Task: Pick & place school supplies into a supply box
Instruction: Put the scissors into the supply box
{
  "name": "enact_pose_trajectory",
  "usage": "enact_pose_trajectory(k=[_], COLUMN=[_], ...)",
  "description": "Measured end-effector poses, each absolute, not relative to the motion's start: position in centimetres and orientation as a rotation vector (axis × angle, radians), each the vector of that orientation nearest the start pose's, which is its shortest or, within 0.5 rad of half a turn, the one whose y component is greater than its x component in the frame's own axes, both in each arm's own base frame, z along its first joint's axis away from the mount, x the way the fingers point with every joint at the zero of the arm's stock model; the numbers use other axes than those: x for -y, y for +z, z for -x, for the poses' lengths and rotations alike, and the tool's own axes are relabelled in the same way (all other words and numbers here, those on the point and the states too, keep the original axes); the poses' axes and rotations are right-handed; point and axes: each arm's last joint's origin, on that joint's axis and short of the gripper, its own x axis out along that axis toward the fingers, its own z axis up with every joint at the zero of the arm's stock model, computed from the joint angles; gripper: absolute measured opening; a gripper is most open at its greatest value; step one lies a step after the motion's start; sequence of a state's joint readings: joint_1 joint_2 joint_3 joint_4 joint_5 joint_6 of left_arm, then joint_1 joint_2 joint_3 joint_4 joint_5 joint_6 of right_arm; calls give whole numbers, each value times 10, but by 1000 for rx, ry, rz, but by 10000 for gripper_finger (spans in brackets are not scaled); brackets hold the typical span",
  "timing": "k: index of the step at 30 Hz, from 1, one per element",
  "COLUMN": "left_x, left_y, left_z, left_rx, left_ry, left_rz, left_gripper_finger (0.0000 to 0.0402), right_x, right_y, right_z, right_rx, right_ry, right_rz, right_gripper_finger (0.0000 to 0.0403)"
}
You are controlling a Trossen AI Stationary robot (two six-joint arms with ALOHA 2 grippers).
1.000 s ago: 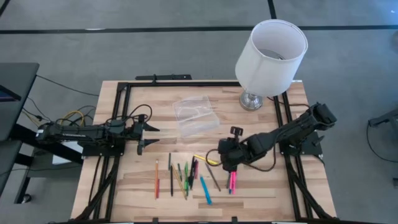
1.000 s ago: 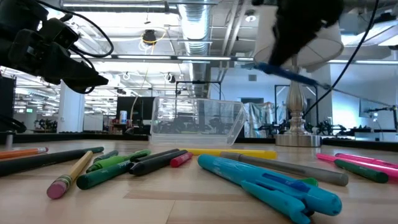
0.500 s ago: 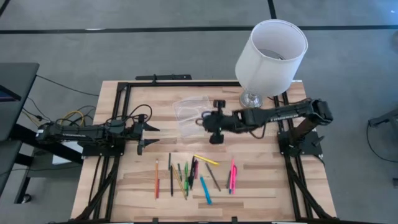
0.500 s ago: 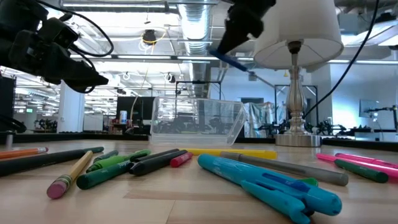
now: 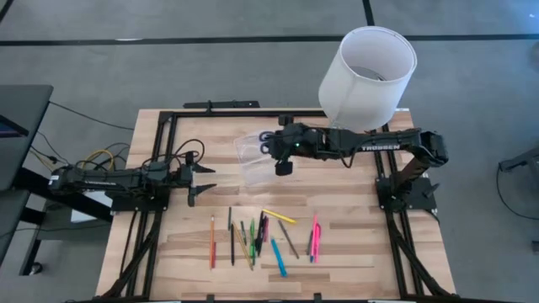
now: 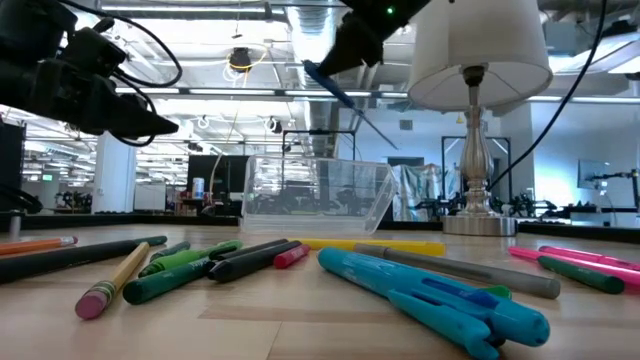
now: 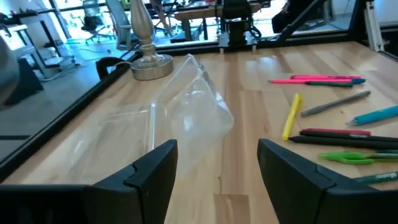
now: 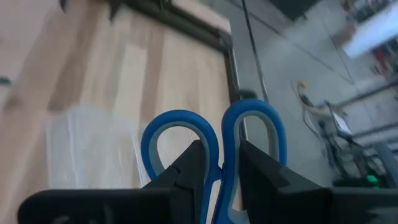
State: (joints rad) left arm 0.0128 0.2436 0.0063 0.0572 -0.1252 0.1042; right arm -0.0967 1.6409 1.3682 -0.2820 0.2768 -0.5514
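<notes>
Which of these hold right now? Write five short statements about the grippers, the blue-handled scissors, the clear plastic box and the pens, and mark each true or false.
1. The right gripper is shut on the blue-handled scissors. True.
2. The scissors lie inside the clear plastic supply box. False: they are held in the air above it, not yet released.
3. The left gripper is open and holds nothing. True.
4. The white-shaded lamp stands at the table's near edge among the pens. False: it stands at the far right corner.
5. The pens and pencils are already in the box. False: they lie on the wooden table near its front edge.
</notes>
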Motion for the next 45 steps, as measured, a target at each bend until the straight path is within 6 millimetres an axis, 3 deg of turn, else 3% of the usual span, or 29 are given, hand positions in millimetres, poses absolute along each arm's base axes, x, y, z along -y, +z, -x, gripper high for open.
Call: enact_pose_trajectory(k=[6, 15, 22, 45], left_x=[-5, -5, -6, -6], left_y=[151, 151, 150, 150], left_z=[-111, -111, -111, -111], left_rx=[-185, -186, -190, -190], left_ry=[126, 143, 145, 149], left_rz=[-131, -123, -123, -124], left_gripper_finger=[219, 219, 219, 219], right_x=[57, 65, 67, 62], right_y=[304, 259, 248, 238], right_z=[-378, -404, -418, -411], right_rx=[-609, -646, -671, -786], right_ry=[-204, -116, -112, -59], right_rz=[592, 575, 555, 315], right_gripper_finger=[68, 68, 68, 68])
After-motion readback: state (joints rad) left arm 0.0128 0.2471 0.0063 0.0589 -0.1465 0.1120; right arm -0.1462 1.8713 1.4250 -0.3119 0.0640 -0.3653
